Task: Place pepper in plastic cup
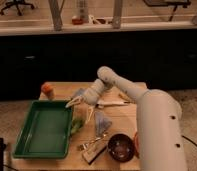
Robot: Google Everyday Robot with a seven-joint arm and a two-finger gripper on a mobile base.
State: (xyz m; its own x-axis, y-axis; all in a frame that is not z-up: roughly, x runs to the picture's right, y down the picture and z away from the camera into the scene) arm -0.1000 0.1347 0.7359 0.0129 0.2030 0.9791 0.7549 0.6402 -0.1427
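no readable text, labels or numbers anywhere, pincer (pixel 72 103) over right rim of green tray (pixel 42 131)
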